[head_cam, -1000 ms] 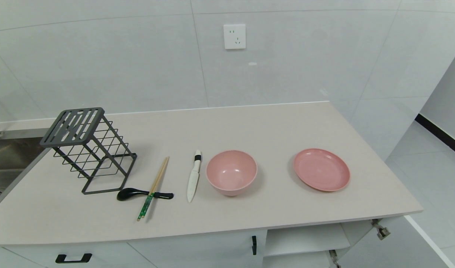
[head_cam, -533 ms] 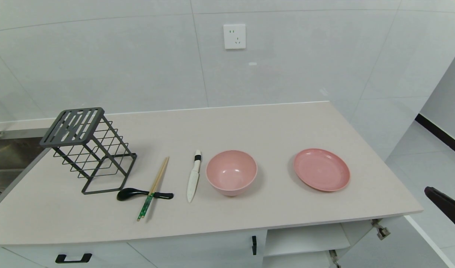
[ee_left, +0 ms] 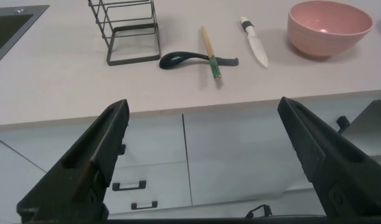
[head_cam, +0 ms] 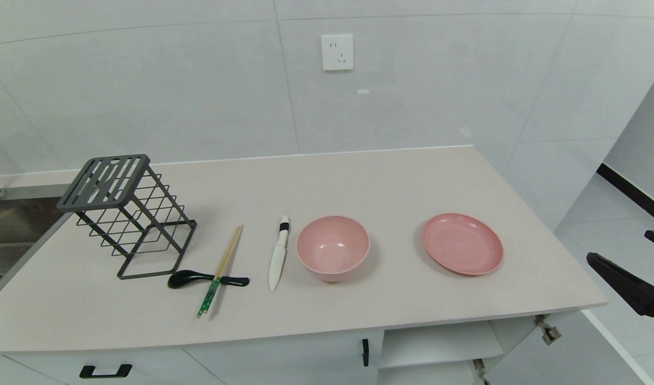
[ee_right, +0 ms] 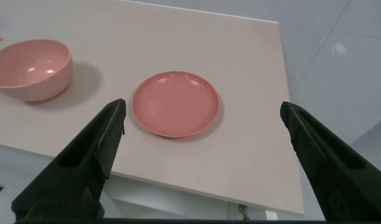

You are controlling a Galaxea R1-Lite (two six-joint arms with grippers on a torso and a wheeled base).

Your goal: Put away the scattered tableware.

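A pink bowl (head_cam: 332,247) and a pink plate (head_cam: 462,243) sit on the counter. A white knife (head_cam: 278,252) lies left of the bowl. Further left, chopsticks (head_cam: 220,270) lie across a black spoon (head_cam: 198,279) beside a dark wire rack (head_cam: 124,211). My right gripper (head_cam: 618,245) hangs open off the counter's right end, clear of the plate (ee_right: 175,103) and bowl (ee_right: 30,68), with nothing in it (ee_right: 202,104). My left gripper (ee_left: 202,102) is open and empty, raised in front of the counter, facing the spoon (ee_left: 184,60), chopsticks (ee_left: 210,51), knife (ee_left: 255,48) and bowl (ee_left: 329,26).
A steel sink (head_cam: 6,235) is set into the counter's left end, left of the rack (ee_left: 127,28). Below the counter are drawers with black handles (head_cam: 105,370) and an open cabinet bay (head_cam: 439,345). The counter ends just right of the plate, with floor beyond.
The right gripper has come into the head view at the right edge and moved down and left toward the counter's end. The tableware has not moved.
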